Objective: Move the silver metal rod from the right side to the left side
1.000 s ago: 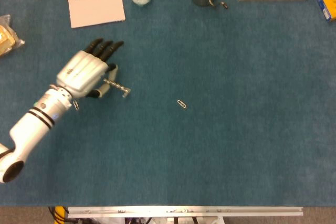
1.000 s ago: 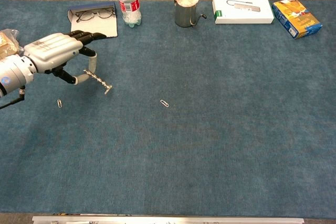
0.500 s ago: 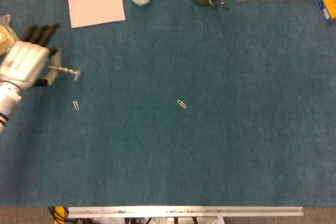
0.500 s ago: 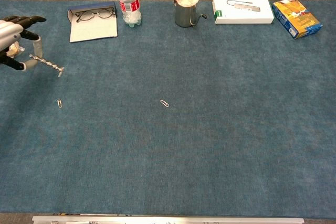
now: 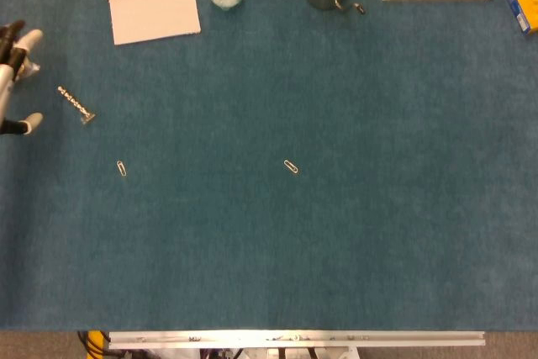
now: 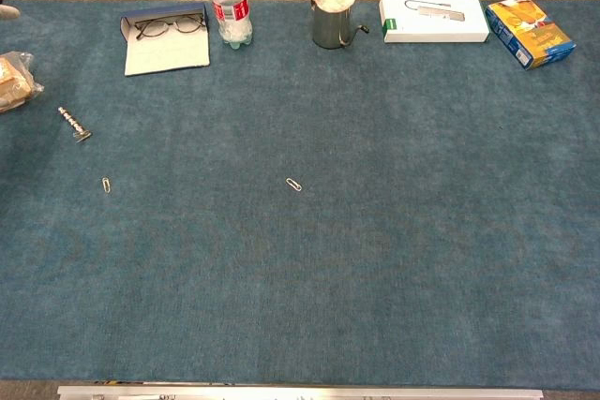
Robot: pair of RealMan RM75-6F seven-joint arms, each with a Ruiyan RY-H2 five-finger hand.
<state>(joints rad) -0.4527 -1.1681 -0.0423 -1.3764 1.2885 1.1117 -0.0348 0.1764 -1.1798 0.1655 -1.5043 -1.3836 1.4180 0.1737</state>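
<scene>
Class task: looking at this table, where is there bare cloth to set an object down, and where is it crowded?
Free: the wide right half and front, past the middle paper clip. Crowded: the back edge, with glasses case, bottle, metal cup, white box. At the left edge lie the silver metal rod and another paper clip.

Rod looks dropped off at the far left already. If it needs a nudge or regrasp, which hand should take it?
Left. The left hand sits at the table's left edge, holding nothing, just beside the silver metal rod, which lies free on the cloth. The right hand shows in neither view.
</scene>
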